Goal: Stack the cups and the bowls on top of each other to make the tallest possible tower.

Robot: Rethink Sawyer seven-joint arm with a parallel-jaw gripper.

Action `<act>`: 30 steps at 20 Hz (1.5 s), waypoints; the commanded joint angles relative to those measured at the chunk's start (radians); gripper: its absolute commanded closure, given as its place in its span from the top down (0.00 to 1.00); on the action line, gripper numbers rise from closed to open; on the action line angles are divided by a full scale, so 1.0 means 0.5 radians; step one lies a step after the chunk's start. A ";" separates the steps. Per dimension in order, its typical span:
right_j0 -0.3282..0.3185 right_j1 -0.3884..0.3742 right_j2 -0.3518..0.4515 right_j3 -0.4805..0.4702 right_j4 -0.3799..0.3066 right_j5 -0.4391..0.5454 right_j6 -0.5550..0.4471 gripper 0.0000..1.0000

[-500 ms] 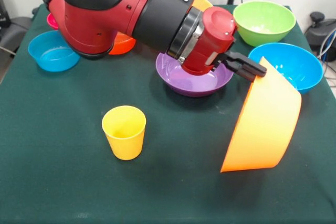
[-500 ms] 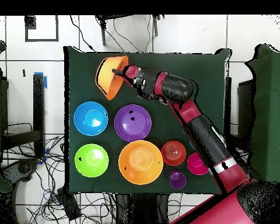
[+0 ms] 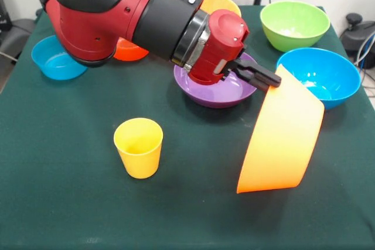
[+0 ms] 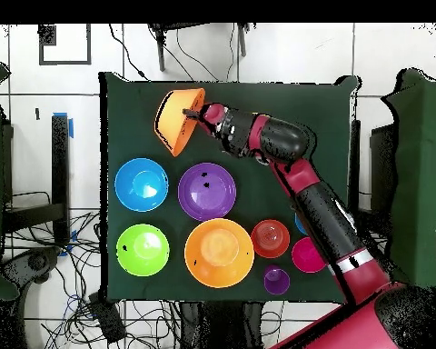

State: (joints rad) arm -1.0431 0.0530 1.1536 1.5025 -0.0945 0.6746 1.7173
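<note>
My gripper [image 3: 266, 79] is shut on the rim of a large orange bowl [image 3: 281, 139]. It holds the bowl tipped on its side, above the table at the front right. In the overhead view the gripper [image 4: 196, 114] and the held bowl [image 4: 178, 120] are at the top. The yellow cup [image 3: 139, 146] stands upright and alone, left of the held bowl; the arm hides it from overhead. The wide purple bowl [image 3: 217, 92] lies behind my wrist. The second large orange bowl [image 4: 219, 253] and the purple cup [image 4: 276, 280] sit near the robot's base.
The green bowl [image 3: 295, 24] and the medium blue bowl [image 3: 321, 77] stand at the right. The small blue bowl [image 3: 55, 58] and the red-orange bowl [image 3: 130, 51] stand at the left, behind my arm. The pink bowl [image 4: 307, 255] shows from overhead.
My gripper has carried the tipped orange bowl a little to the left in the front view, toward the yellow cup. Nothing else has moved.
</note>
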 commanded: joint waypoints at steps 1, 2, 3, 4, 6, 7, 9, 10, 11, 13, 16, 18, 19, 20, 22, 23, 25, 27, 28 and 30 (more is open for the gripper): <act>0.029 0.088 -0.055 -0.242 -0.127 0.208 -0.576 0.00; 0.031 0.110 -0.052 -0.253 -0.125 0.213 -0.593 0.00; 0.031 0.122 -0.051 -0.260 -0.125 0.219 -0.602 0.00; 0.027 0.135 -0.050 -0.261 -0.129 0.216 -0.608 0.00; 0.018 0.153 -0.048 -0.262 -0.137 0.211 -0.617 0.00; 0.014 0.159 -0.048 -0.262 -0.142 0.209 -0.619 0.00; 0.013 0.162 -0.047 -0.276 -0.146 0.225 -0.626 0.00; 0.013 0.163 -0.049 -0.287 -0.148 0.241 -0.633 0.00; 0.013 0.165 -0.048 -0.294 -0.150 0.250 -0.635 0.00; 0.008 0.161 -0.050 -0.305 -0.161 0.269 -0.638 0.00; -0.006 0.159 -0.054 -0.328 -0.192 0.294 -0.663 0.00; -0.007 0.164 -0.058 -0.365 -0.197 0.330 -0.679 0.00; -0.007 0.167 -0.058 -0.380 -0.199 0.345 -0.686 0.00; -0.007 0.165 -0.060 -0.394 -0.198 0.369 -0.691 0.00; -0.008 0.159 -0.064 -0.420 -0.194 0.418 -0.702 0.00; -0.008 0.156 -0.064 -0.429 -0.193 0.433 -0.705 0.00; -0.009 0.154 -0.066 -0.454 -0.188 0.481 -0.720 0.00; -0.010 0.150 -0.068 -0.478 -0.185 0.525 -0.729 0.00; -0.007 0.146 -0.068 -0.497 -0.182 0.554 -0.732 0.00; 0.000 0.141 -0.069 -0.538 -0.179 0.604 -0.743 0.00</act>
State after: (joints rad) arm -1.0526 0.1114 1.1822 1.3846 -0.1136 0.8657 1.7102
